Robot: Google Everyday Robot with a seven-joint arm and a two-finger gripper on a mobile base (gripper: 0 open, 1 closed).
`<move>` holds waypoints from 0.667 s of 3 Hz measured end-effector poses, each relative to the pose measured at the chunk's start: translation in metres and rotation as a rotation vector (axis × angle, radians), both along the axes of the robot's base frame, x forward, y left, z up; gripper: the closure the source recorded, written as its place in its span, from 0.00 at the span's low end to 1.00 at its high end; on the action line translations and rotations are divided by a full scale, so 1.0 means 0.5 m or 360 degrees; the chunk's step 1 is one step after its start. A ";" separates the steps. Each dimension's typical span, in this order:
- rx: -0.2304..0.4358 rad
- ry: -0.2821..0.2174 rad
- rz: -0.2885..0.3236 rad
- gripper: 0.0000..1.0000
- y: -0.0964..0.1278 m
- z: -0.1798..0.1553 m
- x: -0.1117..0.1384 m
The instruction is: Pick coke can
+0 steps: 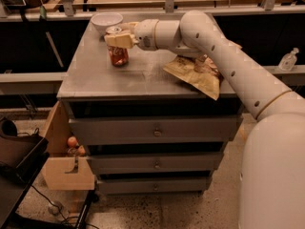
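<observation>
- I see the gripper (119,39) at the far left part of the cabinet top (95,78), right at the upper end of the can (117,56).
- The can stands upright on the top, red with white lettering; part of its silver lid shows just behind the gripper.
- The gripper overlaps the can's upper rim from the right. I cannot tell from here whether it has clamped on the can or is loose around it.
- The arm (224,56) reaches in from the right, running low across the top from the robot's white body (274,171).
- A white bowl (106,19) sits just behind the can, near the back edge, apart from it.
- A tan bag (193,75) lies flat under the arm, well to the right of the can, one corner hanging over the front edge.
- Below the top, the drawers (155,130) are shut.
- A wooden box (66,171) stands on the floor at the cabinet's left side.
</observation>
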State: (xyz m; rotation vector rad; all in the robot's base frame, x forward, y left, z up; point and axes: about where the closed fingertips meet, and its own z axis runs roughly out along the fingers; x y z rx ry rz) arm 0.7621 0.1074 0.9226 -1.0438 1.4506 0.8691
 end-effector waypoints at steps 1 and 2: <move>-0.0029 -0.0001 0.0017 1.00 -0.001 0.019 0.002; -0.0012 -0.0020 0.0036 1.00 -0.027 0.070 0.004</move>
